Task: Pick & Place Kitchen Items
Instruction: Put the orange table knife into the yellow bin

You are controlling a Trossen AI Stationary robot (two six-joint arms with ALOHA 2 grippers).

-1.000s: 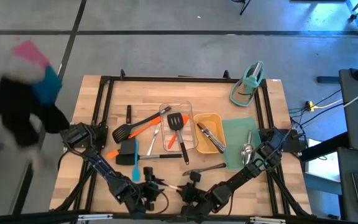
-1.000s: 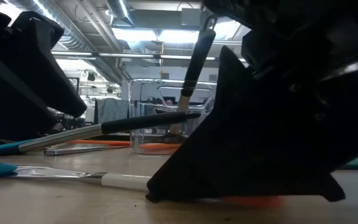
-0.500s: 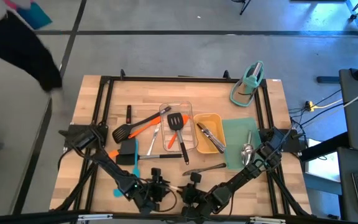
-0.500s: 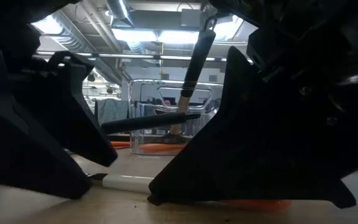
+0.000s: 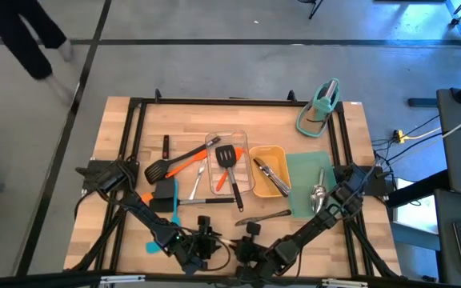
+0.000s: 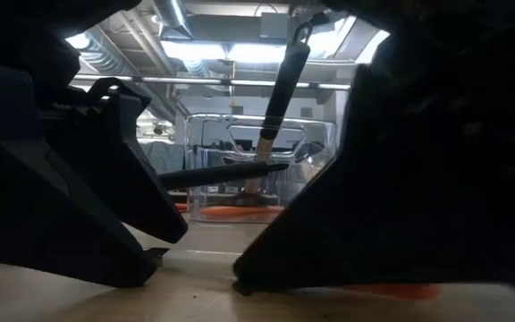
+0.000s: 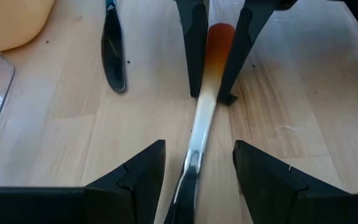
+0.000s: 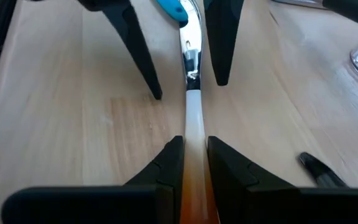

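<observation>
Both arms meet at the bottom centre of the high view, over the near edge of the tabletop (image 5: 118, 120). The right end effector (image 8: 189, 163) is pressed tight on the white-to-orange handle of a blue spatula (image 8: 190, 118), pinching it between its two dark fingers. The left end effector (image 7: 197, 165) faces it from the other end with its fingers spread wide, straddling the steel neck of the same utensil without squeezing it. The spatula's blue head (image 5: 152, 246) pokes out at lower left of the high view; whether the utensil rests on the wood or hangs just above it is hard to tell. Other utensils lie mid-frame: a black slotted turner (image 5: 228, 157) in a clear tray (image 5: 212, 141), tongs (image 5: 270, 176) in a yellow tray (image 5: 281, 152), a steel spoon (image 5: 318, 194) on a green mat (image 5: 302, 164).
</observation>
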